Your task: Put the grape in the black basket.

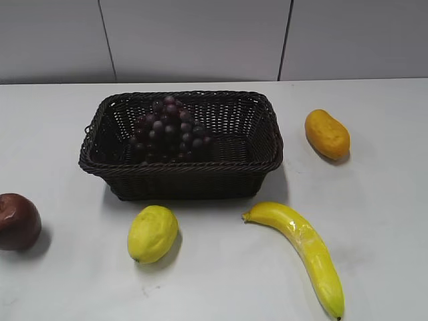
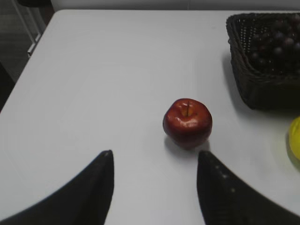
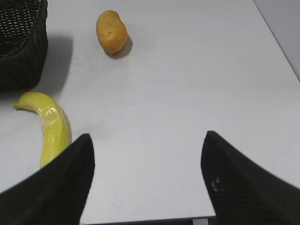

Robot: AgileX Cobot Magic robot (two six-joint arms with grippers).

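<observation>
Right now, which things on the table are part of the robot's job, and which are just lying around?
Part of the job:
- the grape, already lying inside the basket
- the black basket

Just lying around:
- apple, in front of the open left tool
- lemon
- banana, near the open right tool
- orange-yellow fruit

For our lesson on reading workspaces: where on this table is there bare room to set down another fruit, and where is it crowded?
Bare patches: the table right of the banana and below the orange fruit; the left stretch beyond the apple; the strip behind the black basket. Crowded: the front, where lemon and banana lie close to the basket, which holds the grape.
</observation>
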